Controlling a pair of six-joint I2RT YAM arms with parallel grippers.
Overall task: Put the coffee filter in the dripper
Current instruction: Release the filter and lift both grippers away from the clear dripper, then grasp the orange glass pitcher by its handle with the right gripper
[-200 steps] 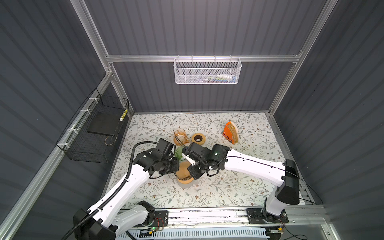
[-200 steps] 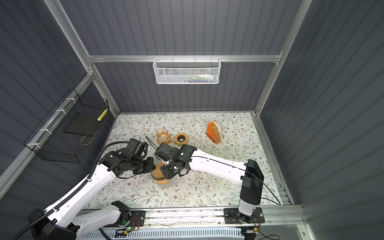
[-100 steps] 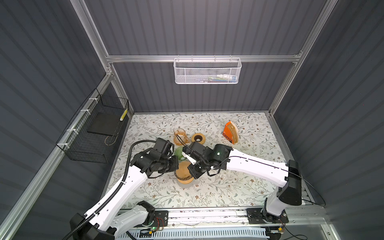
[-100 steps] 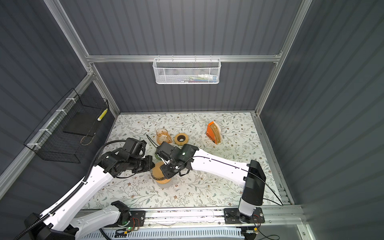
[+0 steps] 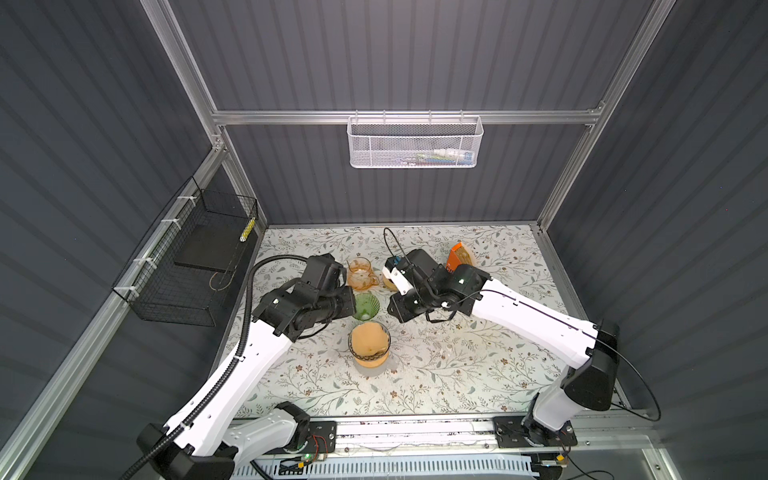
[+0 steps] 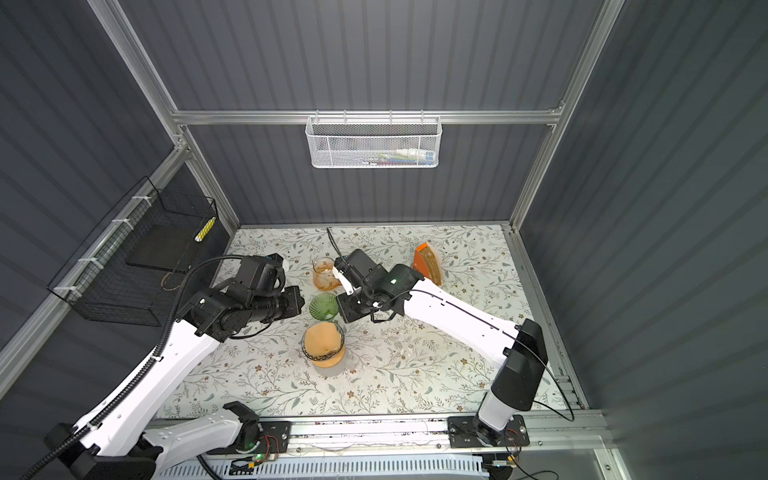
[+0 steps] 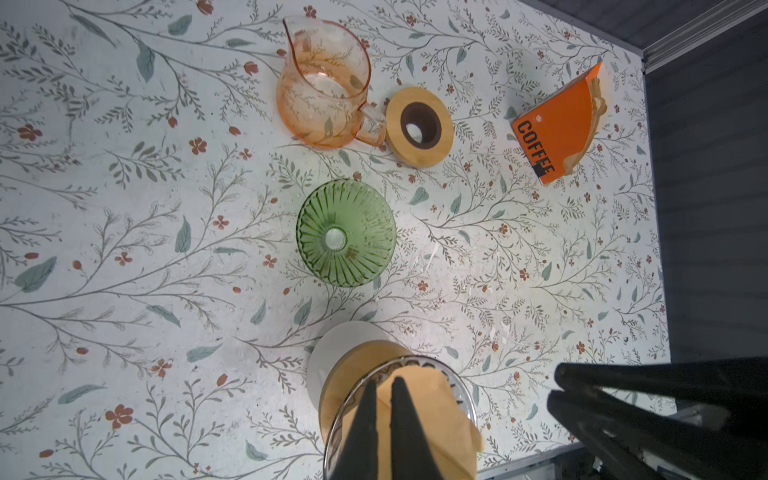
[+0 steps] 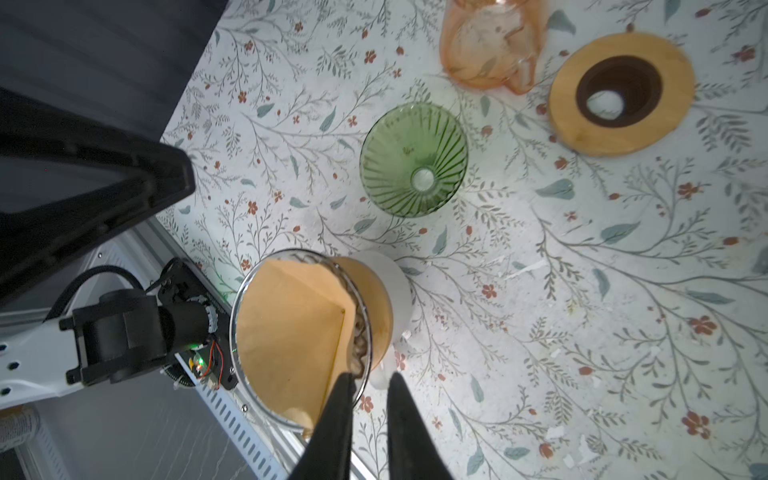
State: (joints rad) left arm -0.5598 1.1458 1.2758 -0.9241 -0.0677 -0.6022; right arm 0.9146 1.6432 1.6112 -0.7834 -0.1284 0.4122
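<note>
The coffee filter (image 5: 368,340) sits inside the dripper (image 5: 371,363), brown paper opened against the clear glass. The dripper stands upright on its wooden collar and white base, near the front middle of the table (image 5: 457,374). Both top views show this, but neither shows my fingertips; my own wrists hide them.

The left wrist view fills that gap. My left pincer (image 7: 384,380) is closed to a bare slit, with nothing in it, and hangs over the filter (image 7: 428,399). The right wrist view shows my right pincer (image 8: 370,376) parted a little and empty. One finger (image 8: 338,411) crosses the dripper's glass rim (image 8: 360,328) and the other is outside it, over the table. That view alone shows the filter's folded seam (image 8: 338,332).

Just behind the dripper stands a green glass cone (image 5: 365,305), and beyond it an orange pitcher (image 7: 322,91). The wooden ring (image 7: 419,126), touching the pitcher's handle, shows whole only in the wrist views; from above my right arm covers most of it. The word COFFEE on the orange packet (image 7: 555,124) reads only from my left wrist.
</note>
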